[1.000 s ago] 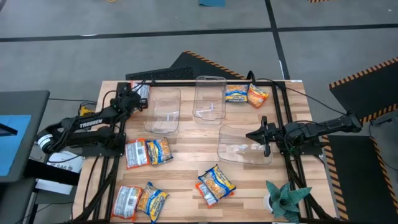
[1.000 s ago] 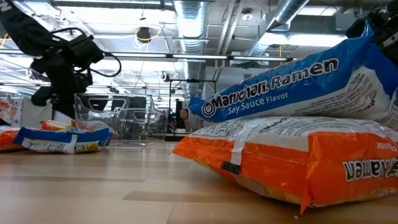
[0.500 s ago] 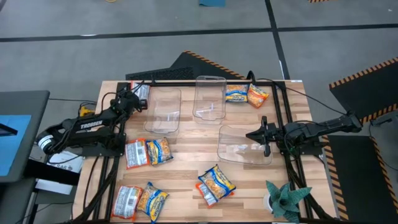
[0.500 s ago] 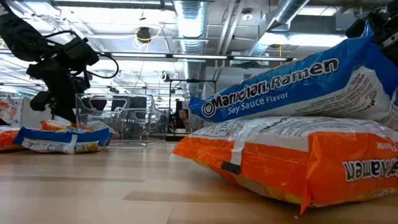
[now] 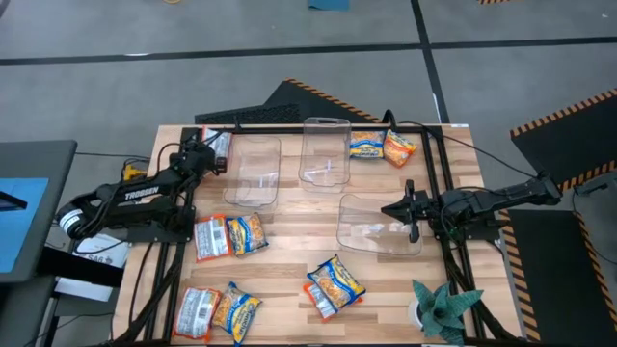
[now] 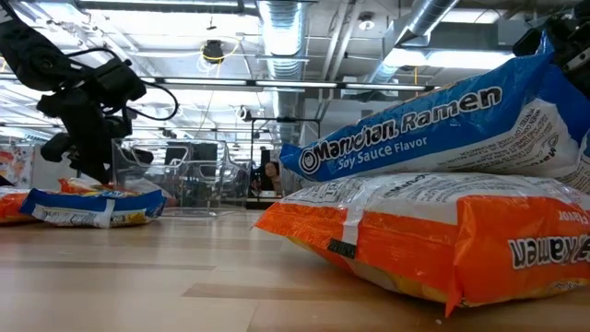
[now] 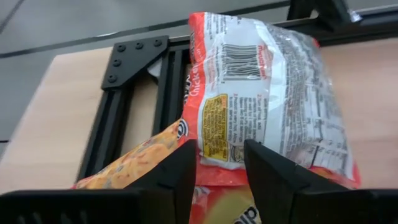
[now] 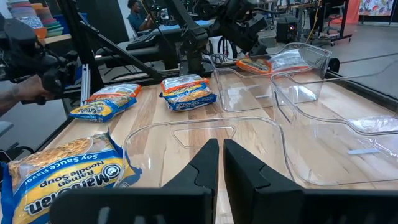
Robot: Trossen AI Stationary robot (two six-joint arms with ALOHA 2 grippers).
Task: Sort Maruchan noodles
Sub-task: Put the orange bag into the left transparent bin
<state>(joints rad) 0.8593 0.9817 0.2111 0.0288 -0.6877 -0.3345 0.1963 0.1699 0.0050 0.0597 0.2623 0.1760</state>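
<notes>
Maruchan packets lie in pairs on the wooden table: at the far-left corner (image 5: 220,143), far right (image 5: 381,146), middle left (image 5: 229,235), near left (image 5: 219,310) and near middle (image 5: 334,286). My left gripper (image 5: 205,160) is open at the far-left corner. In its wrist view the fingers stand on either side of the near edge of a silver-white and orange packet (image 7: 267,93), which lies on an orange packet (image 7: 134,171). Whether they touch it I cannot tell. My right gripper (image 5: 410,210) is slightly open and waits at the right rim of a clear bin (image 5: 379,226).
Two more clear bins stand at the far side, one left (image 5: 254,172) and one in the middle (image 5: 324,149). A black frame rail (image 7: 134,93) runs beside the corner packets. A small plant (image 5: 442,308) sits at the near-right corner. Bare wood shows at the table's middle.
My left gripper has lowered a little toward the packets at the far-left corner. The packets and bins lie as before.
</notes>
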